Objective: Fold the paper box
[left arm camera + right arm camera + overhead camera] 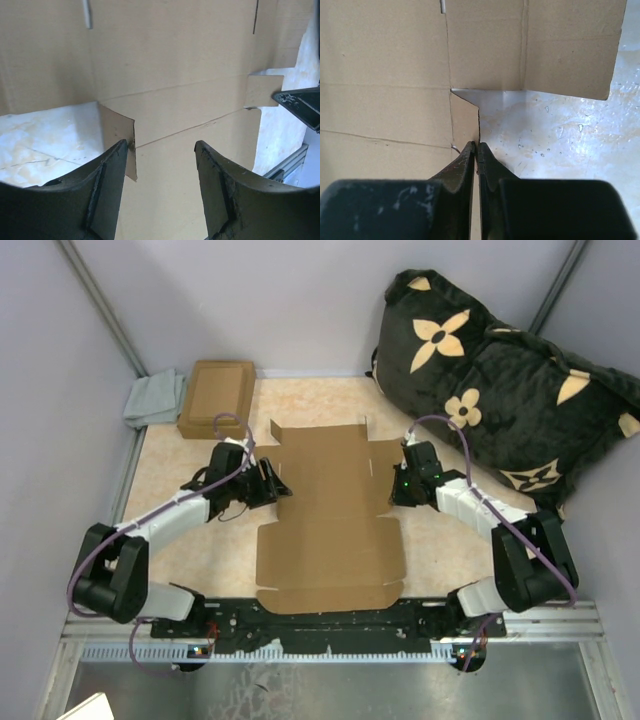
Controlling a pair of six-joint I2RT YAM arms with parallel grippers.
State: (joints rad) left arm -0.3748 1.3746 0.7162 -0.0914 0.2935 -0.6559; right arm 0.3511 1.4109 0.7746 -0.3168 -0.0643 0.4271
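Paper box (330, 515) lies flat between the arms, apparently for raising its side tabs: left gripper (161, 147) gapes astride its left tab crease, right gripper (477, 146) is closed, tips at its right tab edge.

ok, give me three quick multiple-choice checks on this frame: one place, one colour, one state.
1. The small brown box sits: A) far left, beside the grey cloth B) near right corner C) centre, between the arms.
2. The pillow has flowers coloured: A) red B) tan C) blue.
3. The left fingers are: A) shut on the cloth B) holding the small brown box C) open at the paper box edge.
Answers: 1 A, it borders the cloth; 2 B, tan on black; 3 C, a wide gap shows between them.
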